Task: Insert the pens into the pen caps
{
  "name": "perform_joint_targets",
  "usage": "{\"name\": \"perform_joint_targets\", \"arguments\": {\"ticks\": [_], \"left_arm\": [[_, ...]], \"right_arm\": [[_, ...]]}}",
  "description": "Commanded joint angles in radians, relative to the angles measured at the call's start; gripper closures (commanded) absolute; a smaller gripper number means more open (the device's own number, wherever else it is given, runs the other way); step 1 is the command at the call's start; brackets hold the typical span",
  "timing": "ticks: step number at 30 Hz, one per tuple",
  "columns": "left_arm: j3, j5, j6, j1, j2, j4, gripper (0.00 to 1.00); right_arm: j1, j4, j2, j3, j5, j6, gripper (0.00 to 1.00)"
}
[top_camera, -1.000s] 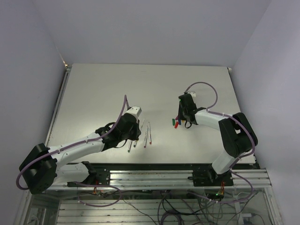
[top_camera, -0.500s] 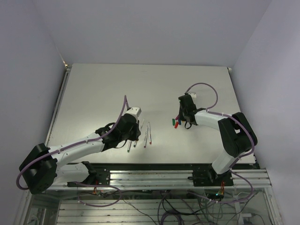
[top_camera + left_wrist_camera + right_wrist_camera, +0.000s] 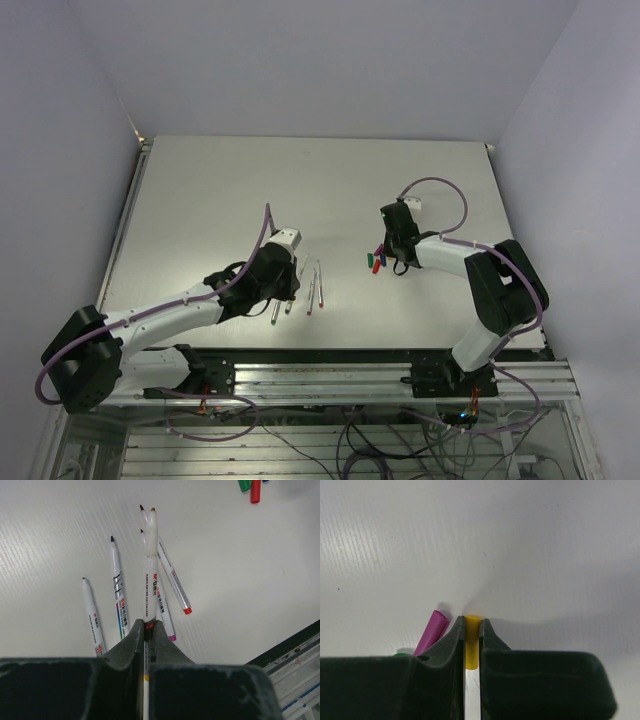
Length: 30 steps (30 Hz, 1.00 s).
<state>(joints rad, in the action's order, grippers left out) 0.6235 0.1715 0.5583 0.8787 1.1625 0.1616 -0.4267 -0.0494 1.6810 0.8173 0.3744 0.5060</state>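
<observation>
Where fingers (image 3: 131,642) pinch, slim barrel (image 3: 150,580), stubby yellow cap (image 3: 471,647).

Left arm (image 3: 170,312) stretched low toward centre; left gripper (image 3: 148,625) clamped on pen (image 3: 150,570). Right arm (image 3: 470,262) folded at elbow (wrist angled down); right gripper (image 3: 471,622) pinching yellow cap (image 3: 472,642).

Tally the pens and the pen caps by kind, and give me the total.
pens: 5, one held in the left gripper, four lying on the table
pen caps: 5, the yellow cap held in the right gripper, the other four lying close by it
total: 10
</observation>
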Motion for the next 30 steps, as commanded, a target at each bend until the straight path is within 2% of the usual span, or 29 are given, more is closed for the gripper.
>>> {"name": "perform_joint_targets", "arguments": {"ticks": [1,8,17,23,30], "left_arm": [[-0.011,0.001,0.009,0.004,0.01,-0.021,0.93],[-0.01,-0.029,0.004,0.004,0.026,-0.061,0.93],[-0.026,-0.117,-0.007,0.007,0.027,-0.215,0.93],[-0.055,-0.217,-0.002,0.034,0.013,-0.414,0.93],[-0.068,-0.284,0.057,0.105,0.041,-0.647,0.93]], "right_arm": [[-0.004,-0.104,0.039,-0.004,0.009,0.015,1.0],[-0.004,-0.099,-0.11,-0.002,0.032,-0.012,1.0],[-0.004,0.008,-0.487,-0.096,-0.074,-0.061,1.0],[-0.004,0.125,-0.706,-0.179,-0.231,-0.077,1.0],[-0.006,0.28,-0.836,-0.255,-0.333,-0.052,1.0]]}}
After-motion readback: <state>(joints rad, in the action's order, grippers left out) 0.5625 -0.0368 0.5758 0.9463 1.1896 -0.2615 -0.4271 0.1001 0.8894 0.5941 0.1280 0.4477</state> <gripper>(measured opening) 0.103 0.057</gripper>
